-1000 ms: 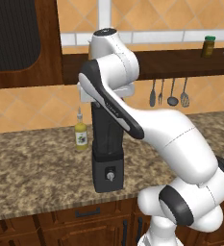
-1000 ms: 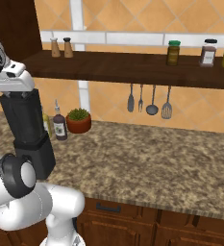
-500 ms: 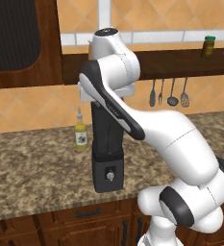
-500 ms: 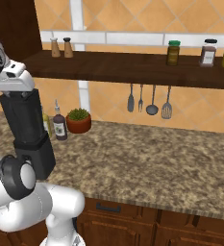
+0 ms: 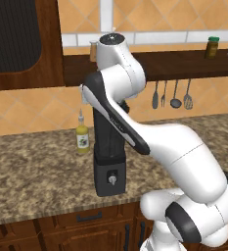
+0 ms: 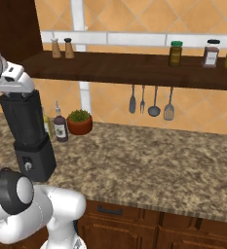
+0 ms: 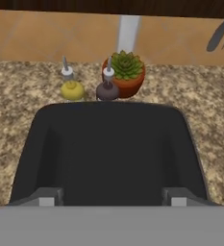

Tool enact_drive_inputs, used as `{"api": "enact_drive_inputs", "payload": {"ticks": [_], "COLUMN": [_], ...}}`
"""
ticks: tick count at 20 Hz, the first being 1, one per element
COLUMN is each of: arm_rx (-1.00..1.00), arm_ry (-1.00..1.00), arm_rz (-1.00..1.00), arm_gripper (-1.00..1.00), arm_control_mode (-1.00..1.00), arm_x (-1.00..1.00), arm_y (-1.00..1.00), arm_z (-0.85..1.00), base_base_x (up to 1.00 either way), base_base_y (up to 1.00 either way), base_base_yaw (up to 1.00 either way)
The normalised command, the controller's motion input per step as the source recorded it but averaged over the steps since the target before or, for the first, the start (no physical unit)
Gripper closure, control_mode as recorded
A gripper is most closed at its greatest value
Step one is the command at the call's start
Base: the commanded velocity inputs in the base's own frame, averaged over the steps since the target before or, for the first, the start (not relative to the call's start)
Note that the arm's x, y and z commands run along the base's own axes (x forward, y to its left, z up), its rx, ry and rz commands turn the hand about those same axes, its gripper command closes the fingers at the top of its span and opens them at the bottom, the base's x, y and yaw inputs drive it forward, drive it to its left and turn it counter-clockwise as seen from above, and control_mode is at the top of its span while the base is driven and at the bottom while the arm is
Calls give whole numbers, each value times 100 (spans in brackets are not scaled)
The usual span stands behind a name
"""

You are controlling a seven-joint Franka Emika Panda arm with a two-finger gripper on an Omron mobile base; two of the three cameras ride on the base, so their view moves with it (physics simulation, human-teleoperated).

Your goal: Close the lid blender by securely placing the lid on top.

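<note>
Both base views look forward and down from behind the arm at a granite counter [image 5: 32,171], one from its left, one from its right. They share the blender [image 5: 109,162], the hanging utensils [image 6: 151,101] and the wall shelf [image 6: 134,68]. The hand view looks steeply down, very near, onto the blender's dark top [image 7: 108,153], with the yellow oil bottle [image 7: 72,87] and potted succulent [image 7: 128,72] on the counter farther off.
</note>
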Motion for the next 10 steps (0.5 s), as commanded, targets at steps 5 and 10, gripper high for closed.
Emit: {"api": "enact_drive_inputs", "payload": {"ticks": [5, 10], "arm_rx": [0, 0], "arm_ry": [-3, -2], "arm_rz": [0, 0], "arm_gripper": [-100, -100], "arm_control_mode": [-100, -100], "arm_x": [0, 0], "arm_y": [0, 0], "arm_z": [-35, -14], "base_base_x": [0, 0], "base_base_y": [0, 0], "base_base_yaw": [0, 0]}}
